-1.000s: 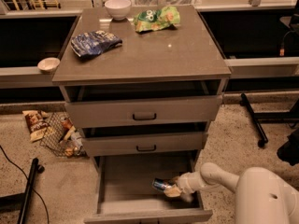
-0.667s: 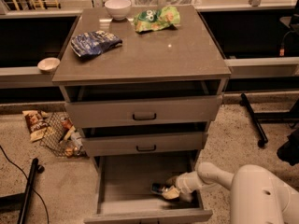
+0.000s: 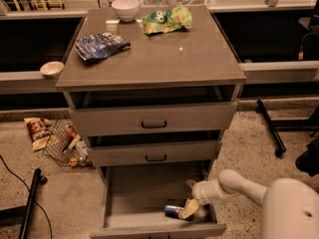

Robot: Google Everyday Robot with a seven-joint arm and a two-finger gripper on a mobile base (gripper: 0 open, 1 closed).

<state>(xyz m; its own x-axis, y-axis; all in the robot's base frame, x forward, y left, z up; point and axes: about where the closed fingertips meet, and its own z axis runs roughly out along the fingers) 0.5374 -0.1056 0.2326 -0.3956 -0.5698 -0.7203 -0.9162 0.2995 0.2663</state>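
My gripper (image 3: 190, 199) reaches from the right into the open bottom drawer (image 3: 149, 193) of a grey cabinet. It stands open, one finger (image 3: 191, 184) up toward the back and the other finger (image 3: 188, 210) down over a small blue and silver can (image 3: 174, 211). The can lies on its side on the drawer floor near the front right corner, touching or just under the lower finger. My white arm (image 3: 239, 183) comes in from the lower right.
On the cabinet top (image 3: 199, 59) lie a blue chip bag (image 3: 101, 45), a green bag (image 3: 167, 20) and a white bowl (image 3: 125, 8). Two upper drawers (image 3: 152, 118) are slightly ajar. Another bowl (image 3: 52, 68) sits on the left ledge. A wire basket (image 3: 67, 143) and wrappers litter the floor at left.
The gripper has risen a little and the can has moved down toward the drawer's front; the can now lies on the drawer floor and the fingers look spread apart.
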